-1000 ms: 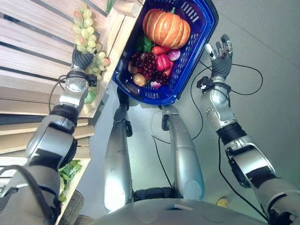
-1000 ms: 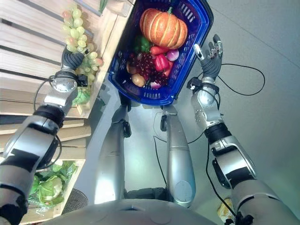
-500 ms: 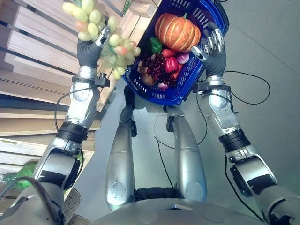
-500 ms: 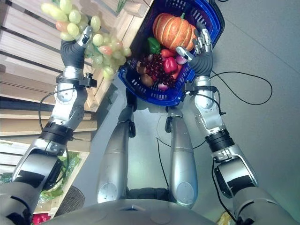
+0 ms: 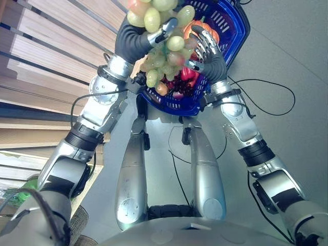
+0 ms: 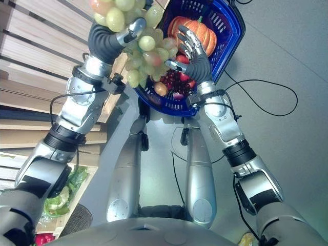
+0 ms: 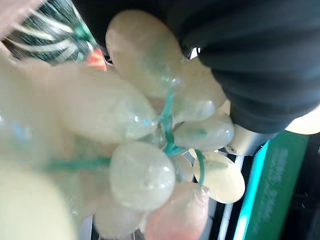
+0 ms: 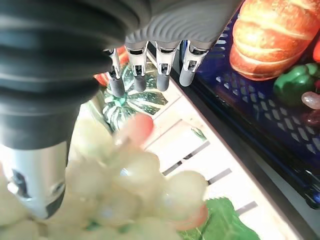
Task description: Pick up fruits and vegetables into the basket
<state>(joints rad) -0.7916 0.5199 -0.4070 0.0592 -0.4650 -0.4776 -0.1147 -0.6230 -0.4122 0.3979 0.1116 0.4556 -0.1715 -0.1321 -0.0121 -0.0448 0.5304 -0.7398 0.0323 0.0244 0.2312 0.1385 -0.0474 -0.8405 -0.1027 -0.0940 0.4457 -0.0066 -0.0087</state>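
My left hand [image 6: 110,41] curls around a bunch of green grapes [image 6: 141,54] beside the blue basket [image 6: 225,38]; my right hand [image 6: 193,57], fingers spread, reaches toward them.

no readable text, no labels, no numbers, no signs

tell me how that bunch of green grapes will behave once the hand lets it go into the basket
The grapes hang loose below the left hand, so they will probably flop and swing rather than stay stiff. In the left wrist view thin green stems join them, so some may snag. Dropped into the basket, they would likely settle over the pumpkin and may roll.
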